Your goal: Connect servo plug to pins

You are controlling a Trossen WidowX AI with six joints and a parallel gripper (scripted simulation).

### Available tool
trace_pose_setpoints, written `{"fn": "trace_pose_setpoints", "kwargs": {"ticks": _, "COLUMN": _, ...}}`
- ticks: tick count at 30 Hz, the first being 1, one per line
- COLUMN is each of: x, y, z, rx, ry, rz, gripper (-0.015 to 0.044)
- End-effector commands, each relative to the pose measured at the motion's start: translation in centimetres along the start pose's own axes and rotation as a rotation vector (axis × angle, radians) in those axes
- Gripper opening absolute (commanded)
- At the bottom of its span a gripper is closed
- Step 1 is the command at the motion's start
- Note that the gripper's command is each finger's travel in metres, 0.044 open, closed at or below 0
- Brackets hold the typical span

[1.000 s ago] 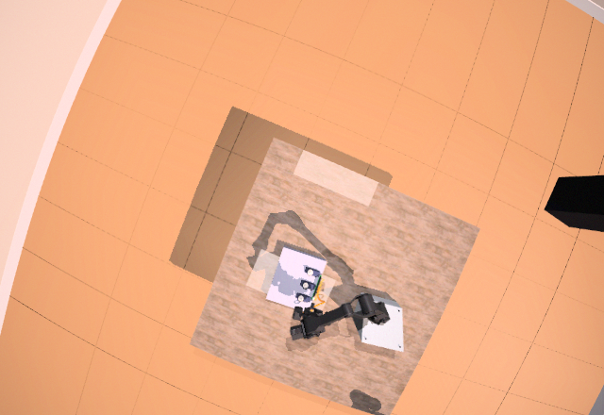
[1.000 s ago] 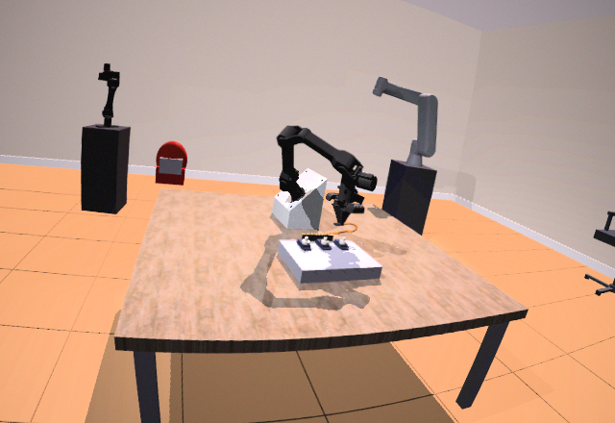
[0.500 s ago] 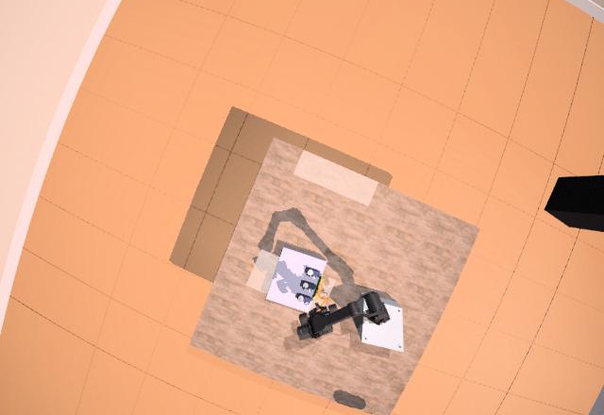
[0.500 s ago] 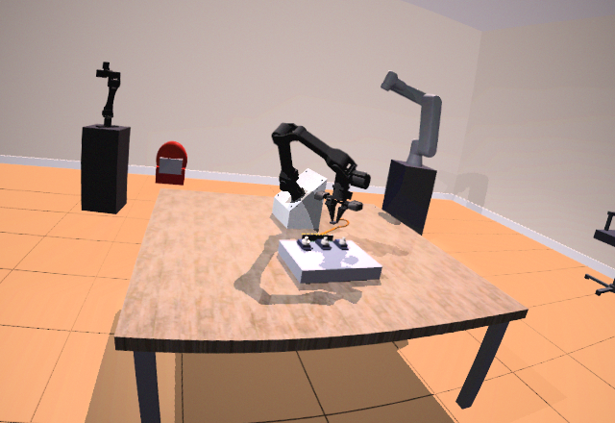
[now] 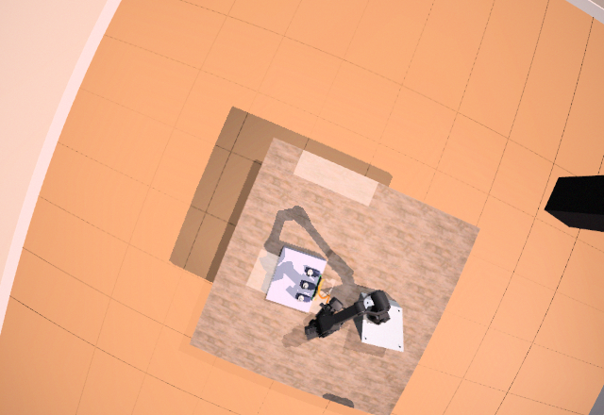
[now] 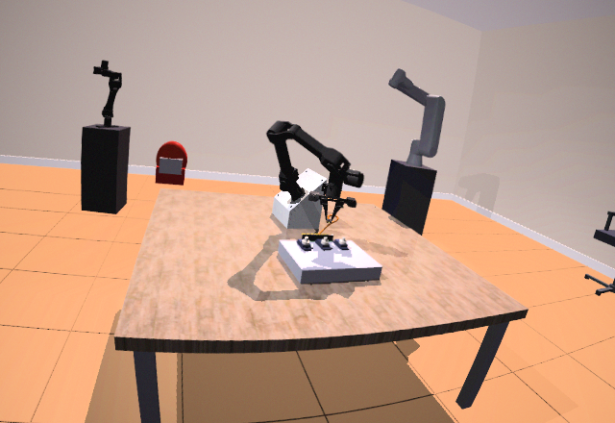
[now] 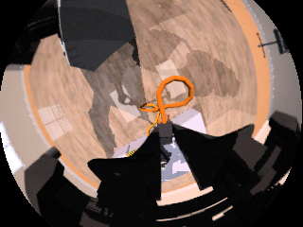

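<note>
The white holder [image 5: 280, 289] [image 6: 340, 273] [image 7: 193, 120] lies flat on the table and carries three small dark servos. A dark strip with yellow marks [image 6: 316, 236] [image 7: 132, 153] runs along its edge on the arm's side; single pins and the dot are too small to make out. My gripper [image 6: 330, 220] [image 7: 165, 128] is shut on the small dark plug [image 7: 165, 129], above the table on the arm's side of the holder, apart from the strip. The orange lead [image 6: 335, 216] [image 7: 191, 94] loops from the plug back toward the holder. The plug's holes are hidden.
The arm's pale base block [image 5: 382, 330] [image 6: 293, 215] stands behind the gripper on the wooden table [image 5: 410, 240] [image 6: 209, 304]. Other arms on dark pedestals and a red object stand away from the table.
</note>
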State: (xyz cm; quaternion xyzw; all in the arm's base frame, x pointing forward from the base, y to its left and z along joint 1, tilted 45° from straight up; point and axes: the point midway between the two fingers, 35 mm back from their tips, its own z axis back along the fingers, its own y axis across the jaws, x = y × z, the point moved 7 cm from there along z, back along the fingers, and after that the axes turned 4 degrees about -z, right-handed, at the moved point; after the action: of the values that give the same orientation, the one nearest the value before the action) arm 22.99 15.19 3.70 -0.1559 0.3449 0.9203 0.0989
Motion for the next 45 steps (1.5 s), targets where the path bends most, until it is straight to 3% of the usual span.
{"fn": "trace_pose_setpoints", "kwargs": {"ticks": 1, "x": 0.7, "y": 0.8, "z": -0.1, "rx": -0.003, "ry": -0.004, "rz": 0.145, "gripper": 0.0}}
{"fn": "trace_pose_setpoints", "kwargs": {"ticks": 8, "x": 1.7, "y": 1.9, "z": -0.4, "rx": -0.003, "ry": -0.004, "rz": 0.383, "gripper": 0.0}}
{"fn": "trace_pose_setpoints", "kwargs": {"ticks": 19, "x": 1.9, "y": 2.0, "z": -4.5, "rx": -0.001, "ry": -0.004, "rz": 0.406, "gripper": 0.0}}
{"fn": "trace_pose_setpoints", "kwargs": {"ticks": 45, "x": -1.6, "y": 0.2, "z": -4.1, "rx": -0.001, "ry": -0.002, "rz": 0.405, "gripper": 0.0}}
